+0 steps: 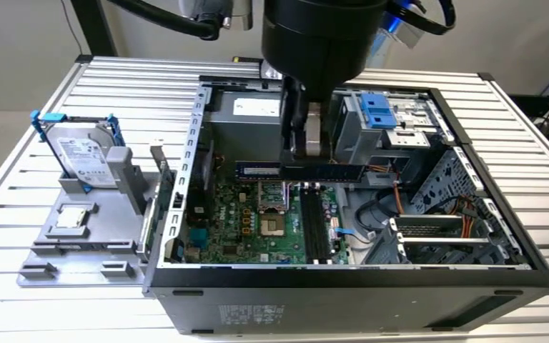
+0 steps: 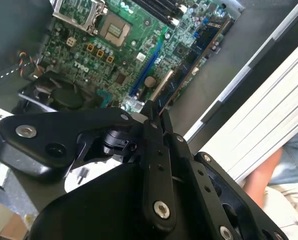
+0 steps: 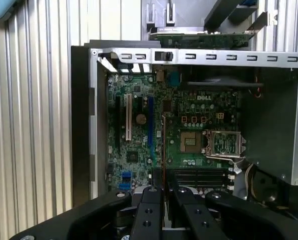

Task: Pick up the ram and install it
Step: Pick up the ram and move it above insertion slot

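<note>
The jaws are pinched on the ram (image 3: 163,150), held edge-on between them and level above the motherboard (image 3: 138,150); the arm (image 1: 322,36) is pointed straight down into the open computer case (image 1: 351,275), which is set on the slatted table (image 1: 131,78).

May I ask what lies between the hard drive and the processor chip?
Only a bare strip of the grey fixture, as the exterior view shows.
</note>
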`<control>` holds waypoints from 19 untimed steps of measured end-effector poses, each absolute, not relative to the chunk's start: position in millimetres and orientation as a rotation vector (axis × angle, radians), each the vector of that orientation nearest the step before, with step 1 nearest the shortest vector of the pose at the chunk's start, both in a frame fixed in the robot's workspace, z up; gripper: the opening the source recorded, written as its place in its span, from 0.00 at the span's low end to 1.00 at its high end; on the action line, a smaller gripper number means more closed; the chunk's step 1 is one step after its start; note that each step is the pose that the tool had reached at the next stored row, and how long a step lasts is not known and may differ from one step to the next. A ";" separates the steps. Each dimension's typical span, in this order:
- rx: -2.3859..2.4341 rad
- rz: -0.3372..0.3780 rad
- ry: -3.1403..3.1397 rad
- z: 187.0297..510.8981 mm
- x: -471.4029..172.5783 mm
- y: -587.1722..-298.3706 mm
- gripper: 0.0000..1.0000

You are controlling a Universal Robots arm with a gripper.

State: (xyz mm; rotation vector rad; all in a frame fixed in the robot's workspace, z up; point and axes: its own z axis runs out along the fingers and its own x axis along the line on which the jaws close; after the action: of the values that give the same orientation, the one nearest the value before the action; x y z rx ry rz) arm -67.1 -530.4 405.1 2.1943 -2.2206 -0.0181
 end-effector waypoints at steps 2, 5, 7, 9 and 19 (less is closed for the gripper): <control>2.193 -0.018 -2.221 405.2 -60.3 -530.4 0.00; 2.191 -0.018 -2.224 405.1 -50.6 -530.2 0.00; 2.188 -0.018 -2.227 405.2 -44.8 -530.0 0.00; 2.186 -0.018 -2.229 405.2 -39.0 -529.8 0.00; 2.176 -0.018 -2.238 405.2 -13.8 -528.4 0.00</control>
State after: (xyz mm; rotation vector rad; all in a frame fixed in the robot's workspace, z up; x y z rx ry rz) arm -13.8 -528.4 405.2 2.1764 -2.2383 -0.0183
